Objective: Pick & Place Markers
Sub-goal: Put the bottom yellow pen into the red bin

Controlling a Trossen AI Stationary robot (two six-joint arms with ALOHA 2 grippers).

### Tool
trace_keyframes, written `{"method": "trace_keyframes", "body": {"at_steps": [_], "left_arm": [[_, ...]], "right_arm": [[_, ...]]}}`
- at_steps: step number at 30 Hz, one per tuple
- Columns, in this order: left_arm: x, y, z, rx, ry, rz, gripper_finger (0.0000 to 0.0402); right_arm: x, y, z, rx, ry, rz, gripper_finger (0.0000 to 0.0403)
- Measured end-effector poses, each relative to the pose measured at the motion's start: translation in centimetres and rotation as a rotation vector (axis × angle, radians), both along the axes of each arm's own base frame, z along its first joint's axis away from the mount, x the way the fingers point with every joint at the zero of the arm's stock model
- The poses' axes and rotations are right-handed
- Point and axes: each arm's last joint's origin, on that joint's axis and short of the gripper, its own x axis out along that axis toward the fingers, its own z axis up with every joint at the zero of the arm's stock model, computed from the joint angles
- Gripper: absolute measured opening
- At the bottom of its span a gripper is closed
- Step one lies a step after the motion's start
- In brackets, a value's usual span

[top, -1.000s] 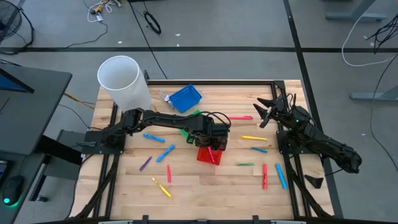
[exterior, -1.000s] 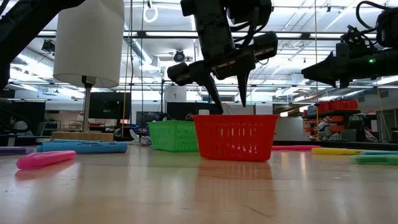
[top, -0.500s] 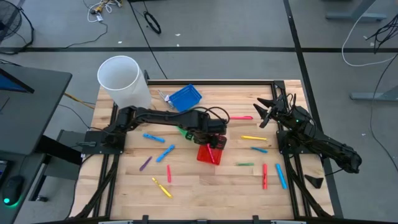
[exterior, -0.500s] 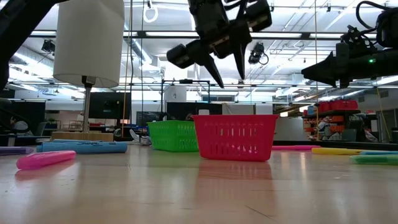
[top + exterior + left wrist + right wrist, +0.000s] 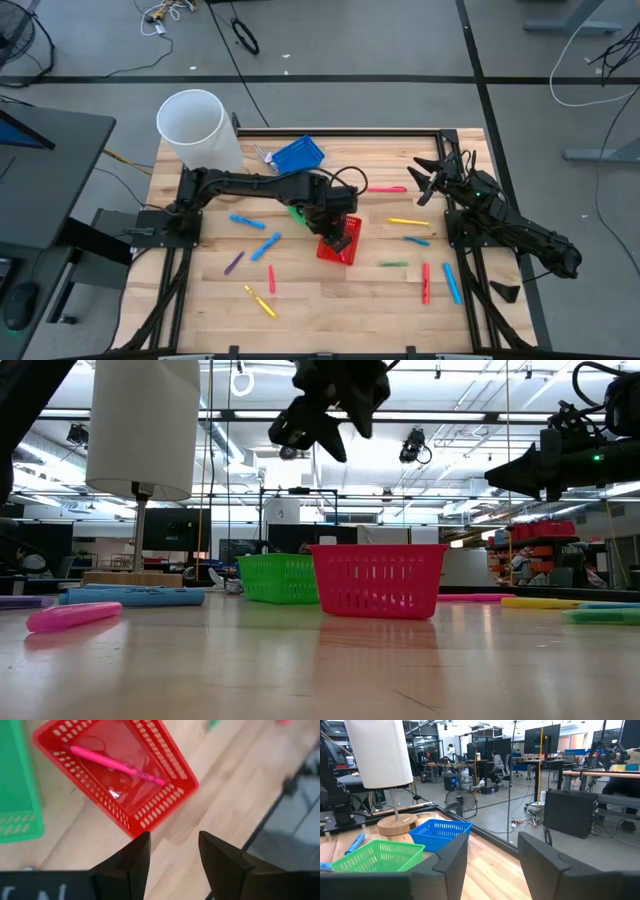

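**Left gripper above the red basket, with one pink marker inside**

The landmark is the red basket (image 5: pixel 338 241), a small mesh basket standing near the middle of the wooden table (image 5: pixel 330 300). The left gripper (image 5: pixel 338 222) hangs above the basket, clear of its rim; its two fingers (image 5: pixel 132 857) are spread apart and carry nothing. In the left wrist view a pink marker (image 5: pixel 116 764) lies slantwise on the floor of the red basket. A green basket (image 5: pixel 278 577) stands just beside the red basket, on the side toward the left arm's base, and a blue basket (image 5: pixel 298 157) sits farther off toward the white lamp shade (image 5: pixel 199 131).

The other markers lie loose on the table around the red basket. On its left-arm side are two blue markers (image 5: pixel 265 246), a purple marker (image 5: pixel 234 262), a red marker (image 5: pixel 271 279) and a yellow marker (image 5: pixel 260 301). On its right-arm side are a pink marker (image 5: pixel 388 189), a yellow marker (image 5: pixel 408 221), a green marker (image 5: pixel 394 264), a red marker (image 5: pixel 425 282) and two blue markers (image 5: pixel 453 283).

The right gripper (image 5: pixel 428 180) waits well apart from the red basket, above the table's far right edge, fingers parted and empty.
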Motion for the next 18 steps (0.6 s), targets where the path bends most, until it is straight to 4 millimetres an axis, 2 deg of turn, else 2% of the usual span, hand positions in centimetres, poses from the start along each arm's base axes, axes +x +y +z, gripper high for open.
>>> {"method": "trace_keyframes", "body": {"at_steps": [10,18], "left_arm": [[-2.5,-1.7,-0.3,0.092,0.084,-0.524,0.0174],[-3.8,-2.7,-0.5,0.274,0.143,-0.901,0.0174]], "right_arm": [[0.0,0.0,0.0,0.000,0.000,0.000,0.0176],[0.0,0.0,0.0,0.000,0.000,0.000,0.0176]]}}
